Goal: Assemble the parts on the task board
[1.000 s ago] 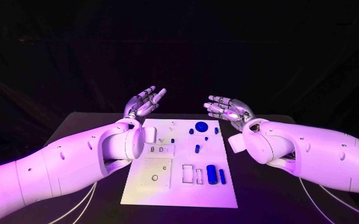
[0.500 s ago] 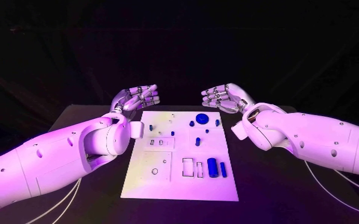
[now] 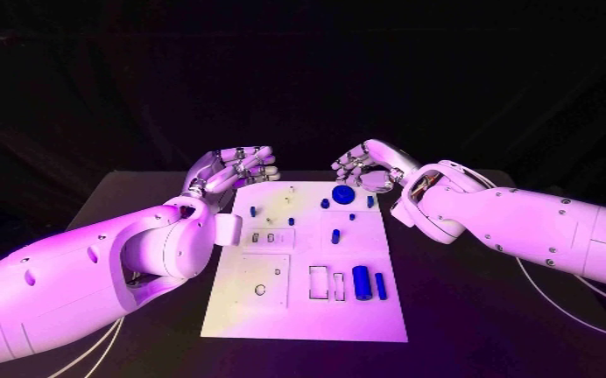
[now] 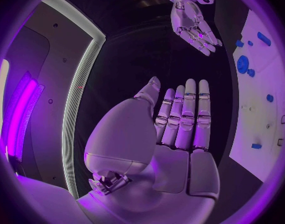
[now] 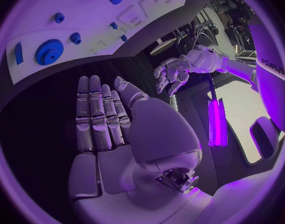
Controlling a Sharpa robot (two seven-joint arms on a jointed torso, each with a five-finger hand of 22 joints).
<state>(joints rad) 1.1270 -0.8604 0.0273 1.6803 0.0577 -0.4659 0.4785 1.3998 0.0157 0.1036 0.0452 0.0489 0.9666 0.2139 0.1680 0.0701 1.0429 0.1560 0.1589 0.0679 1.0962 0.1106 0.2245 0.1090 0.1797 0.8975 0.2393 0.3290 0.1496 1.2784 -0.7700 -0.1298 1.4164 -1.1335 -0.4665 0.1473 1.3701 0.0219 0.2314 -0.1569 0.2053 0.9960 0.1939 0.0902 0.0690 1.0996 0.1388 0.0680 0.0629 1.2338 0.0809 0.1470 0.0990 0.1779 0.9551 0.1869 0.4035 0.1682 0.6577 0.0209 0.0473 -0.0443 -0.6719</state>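
The white task board (image 3: 285, 304) lies mid-table. On it are a blue gear (image 3: 343, 193), several small blue pieces such as a peg (image 3: 336, 236), a thick blue cylinder (image 3: 362, 282) and a thin blue bar (image 3: 380, 285). My left hand (image 3: 234, 169) hovers above the board's far left corner, holding nothing. Above the far right corner, close to the gear, my right hand (image 3: 365, 164) is also empty. Each wrist view shows its own hand's fingers (image 4: 183, 118) (image 5: 95, 115) stretched out straight side by side, with the gear (image 4: 243, 63) (image 5: 49, 51) on the board (image 4: 274, 64) (image 5: 92, 25) beyond.
The board has empty recesses near its front, a rectangular slot (image 3: 317, 283) and a round hole (image 3: 260, 290). Black table surface (image 3: 480, 325) lies on both sides of the board. Both white forearms flank it, left (image 3: 114, 264) and right (image 3: 517, 220).
My right hand has come down and inward towards the board's far edge, and both hands' fingers have drawn closer together. Nothing on the board has moved.
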